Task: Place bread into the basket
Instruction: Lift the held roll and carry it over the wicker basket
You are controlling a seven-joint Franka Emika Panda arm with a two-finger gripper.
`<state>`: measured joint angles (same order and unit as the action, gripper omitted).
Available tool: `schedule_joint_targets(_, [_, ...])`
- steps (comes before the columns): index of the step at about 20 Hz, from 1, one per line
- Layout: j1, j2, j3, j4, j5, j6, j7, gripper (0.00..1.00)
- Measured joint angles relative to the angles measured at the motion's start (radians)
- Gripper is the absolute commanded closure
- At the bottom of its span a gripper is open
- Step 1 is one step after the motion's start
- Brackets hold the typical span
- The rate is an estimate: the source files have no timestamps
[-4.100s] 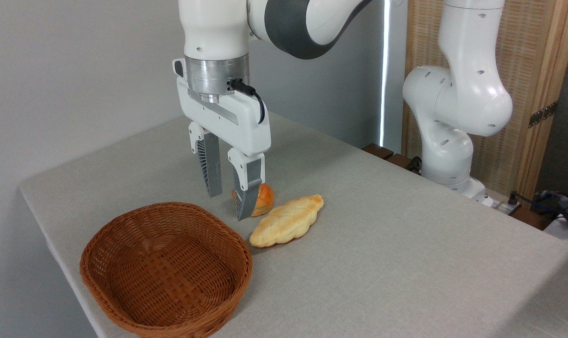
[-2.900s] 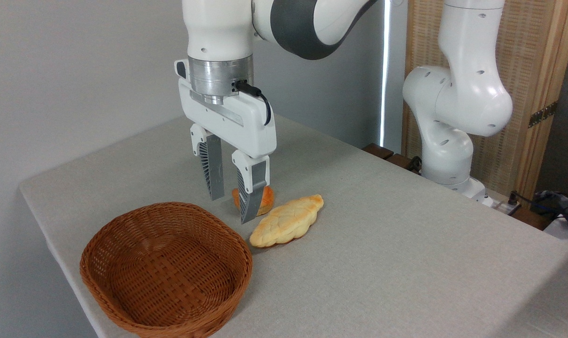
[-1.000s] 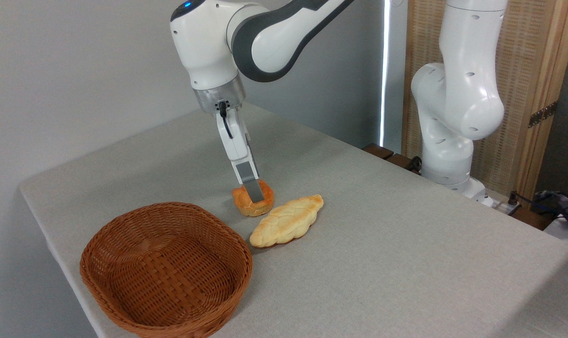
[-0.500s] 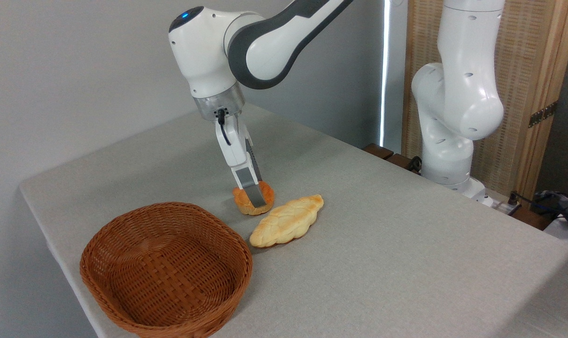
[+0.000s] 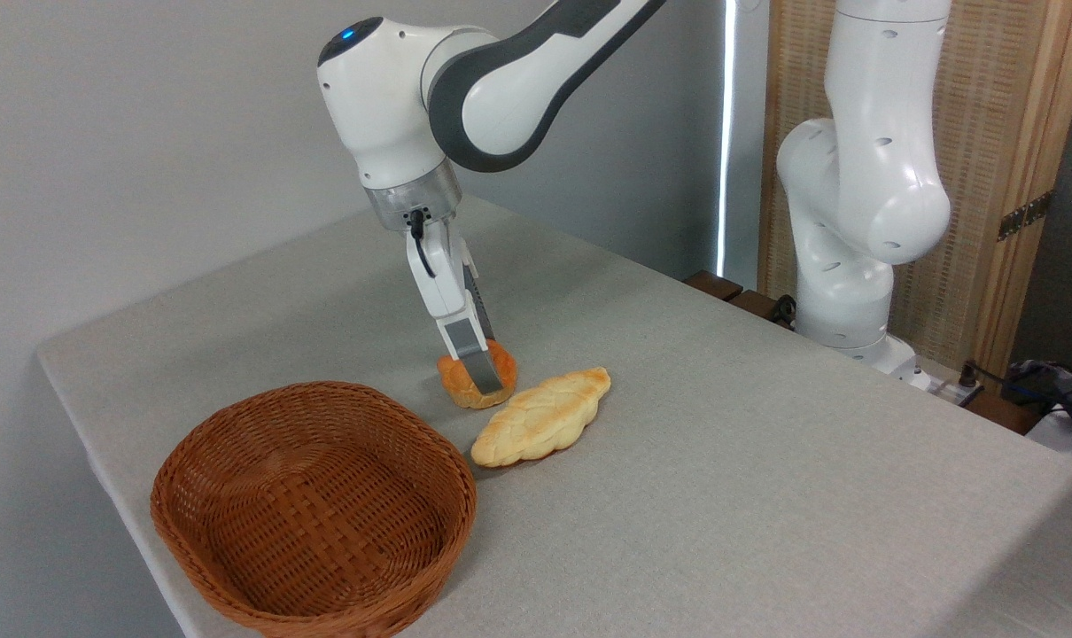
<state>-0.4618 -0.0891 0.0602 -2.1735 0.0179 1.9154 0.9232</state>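
Observation:
The bread, a small orange-golden bun (image 5: 459, 387), lies on the grey table just beyond the reddish-brown wicker basket (image 5: 323, 390), which holds nothing. My gripper (image 5: 485, 377) is down at the bun and turned edge-on to the camera. Its near finger (image 5: 478, 359) crosses the front of the bun and hides most of the far finger. The width of the gap between the fingers does not show. The bun rests on the table.
A longer pale yellow braided loaf (image 5: 540, 416) lies right of the bun, nearly touching it. The arm's white base (image 5: 855, 221) stands at the back right before a wooden screen (image 5: 1014, 133). The table's left edge (image 5: 84, 416) runs close to the basket.
The gripper has turned less than a quarter turn, from facing the camera to edge-on, and has come down onto the bun. In the last half second it sank slightly. Bun, loaf and basket stay put.

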Motion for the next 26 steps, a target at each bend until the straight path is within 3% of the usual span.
schedule_joint_targets(13, [0.000, -0.003, 0.000, 0.009, 0.001, 0.000, 0.000, 0.55])
schedule_joint_targets(20, [0.001, -0.028, 0.012, 0.087, 0.001, 0.000, -0.037, 0.55])
schedule_joint_targets(26, [0.028, -0.032, 0.104, 0.195, 0.001, 0.001, -0.079, 0.55])
